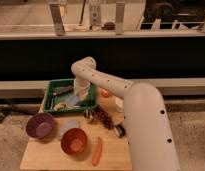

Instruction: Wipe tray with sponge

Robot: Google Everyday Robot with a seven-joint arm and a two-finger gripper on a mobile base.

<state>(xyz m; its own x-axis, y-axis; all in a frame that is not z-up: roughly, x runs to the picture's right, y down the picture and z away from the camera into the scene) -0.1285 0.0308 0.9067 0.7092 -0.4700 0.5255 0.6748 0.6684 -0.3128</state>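
Note:
The green tray (50, 95) sits at the back left of the wooden table. My gripper (78, 98) is down inside the tray, near its right side. A small light blue block, the sponge (71, 102), lies on the tray floor right at the gripper's tip; I cannot tell whether it is held. A pale yellowish-white lump (59, 106) and a dark brownish elongated object (61, 91) also lie in the tray, to the left of the gripper.
A purple bowl (40, 125) and an orange bowl (73, 140) stand in front of the tray, with a pale blue item (69, 126) between them. A carrot-like orange stick (97, 150), dark grapes (104, 118) and an orange fruit (105, 92) lie to the right. My arm (141, 115) fills the right side.

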